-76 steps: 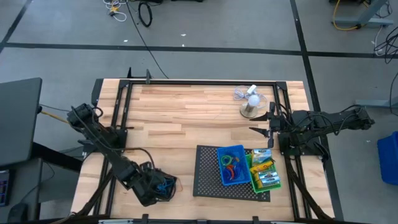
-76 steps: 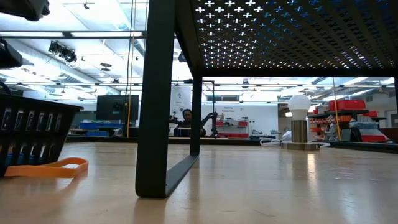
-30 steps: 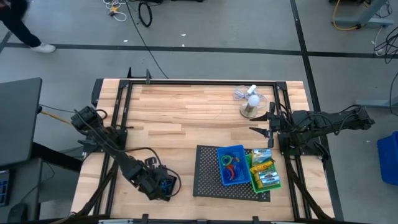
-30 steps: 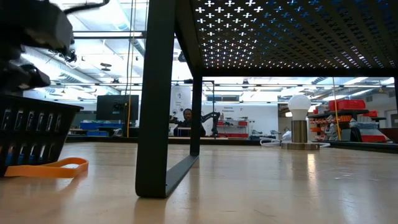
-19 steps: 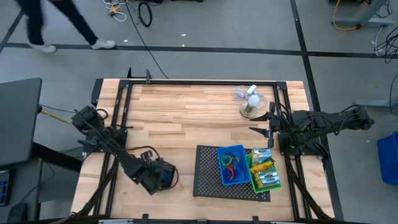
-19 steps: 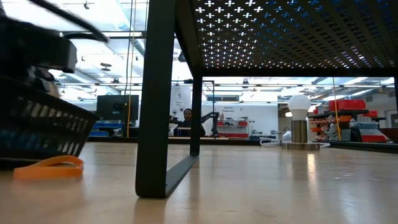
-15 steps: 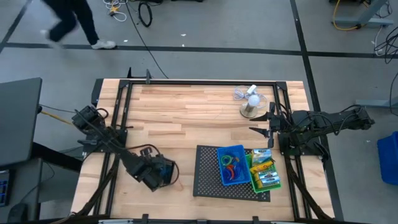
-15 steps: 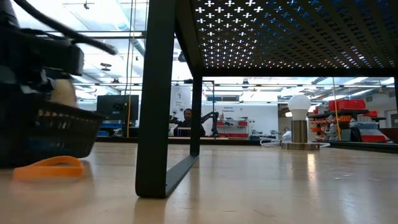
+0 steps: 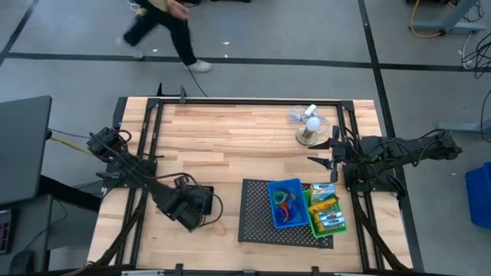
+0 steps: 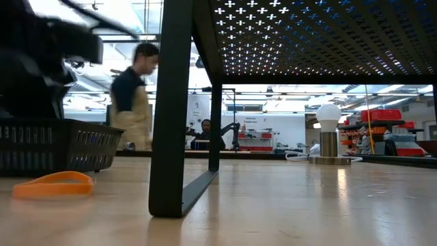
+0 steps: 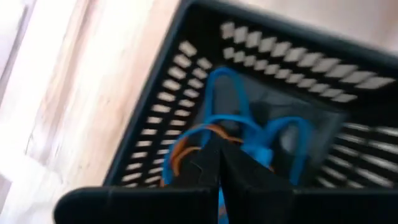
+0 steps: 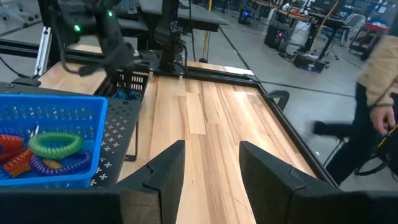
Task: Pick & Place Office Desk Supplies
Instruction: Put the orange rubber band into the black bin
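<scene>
A small black bin (image 11: 186, 81) holds blue and orange rubber-band loops (image 11: 249, 124). It sits near the table's front left, with my left gripper (image 9: 195, 207) shut inside it. In the low view the bin (image 10: 61, 145) stands level on the table. An orange band (image 10: 53, 184) lies flat on the wood in front of it. My right gripper (image 12: 211, 171) hovers open at the table's right side (image 9: 334, 150), holding nothing. My left gripper has both its shut fingers inside the black bin, over the loops. The fingers come steeply from above, slanting down. The bin stands level on the table under them, its open top up.
A raised black mesh tray (image 9: 257, 222) at the front right carries a blue bin (image 9: 285, 203) of coloured loops and a green bin (image 9: 326, 213) with yellow and green boxes. Its leg (image 10: 171, 109) stands near the black bin. A lamp with a white bulb (image 9: 309, 126) stands at the far right. A person (image 10: 133, 96) walks behind the table.
My left gripper has moved toward the table's far edge and tipped more steeply downward, taking the black bin with it. The bin tipped on the way and stands level again. The orange band has stayed on the table.
</scene>
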You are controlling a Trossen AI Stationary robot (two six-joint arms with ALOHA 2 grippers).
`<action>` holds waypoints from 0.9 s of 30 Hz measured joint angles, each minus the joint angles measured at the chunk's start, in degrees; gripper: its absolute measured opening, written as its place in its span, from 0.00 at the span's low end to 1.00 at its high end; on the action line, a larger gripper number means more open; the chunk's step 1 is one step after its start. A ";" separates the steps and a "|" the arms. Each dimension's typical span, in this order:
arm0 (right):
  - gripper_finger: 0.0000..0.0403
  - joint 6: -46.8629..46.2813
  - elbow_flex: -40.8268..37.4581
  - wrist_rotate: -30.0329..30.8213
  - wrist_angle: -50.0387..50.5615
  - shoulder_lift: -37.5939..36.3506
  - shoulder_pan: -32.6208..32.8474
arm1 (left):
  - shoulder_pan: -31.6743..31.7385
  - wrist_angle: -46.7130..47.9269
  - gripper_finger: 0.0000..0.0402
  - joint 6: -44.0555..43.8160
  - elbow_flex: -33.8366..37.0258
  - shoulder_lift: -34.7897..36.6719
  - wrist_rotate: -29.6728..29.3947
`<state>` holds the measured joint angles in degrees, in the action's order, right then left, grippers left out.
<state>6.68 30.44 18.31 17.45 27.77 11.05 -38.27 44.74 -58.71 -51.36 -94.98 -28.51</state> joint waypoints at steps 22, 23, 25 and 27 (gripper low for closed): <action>0.40 1.10 0.00 -0.02 0.02 -0.02 0.02 | -3.74 -19.39 0.43 14.97 -8.21 3.47 5.83; 0.40 1.20 0.00 -0.02 0.02 -0.02 0.01 | -3.63 -20.11 0.46 14.47 -8.21 2.97 6.77; 0.40 1.37 0.00 -0.02 0.20 -0.02 0.02 | -3.26 -21.33 0.50 14.08 -8.21 1.85 8.26; 0.40 1.42 0.00 -0.02 0.52 -0.02 0.02 | -2.88 -23.29 0.52 13.82 -8.21 0.24 9.34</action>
<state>8.09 30.44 18.28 17.98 27.75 11.07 -41.15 21.45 -44.88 -59.57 -94.74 -19.17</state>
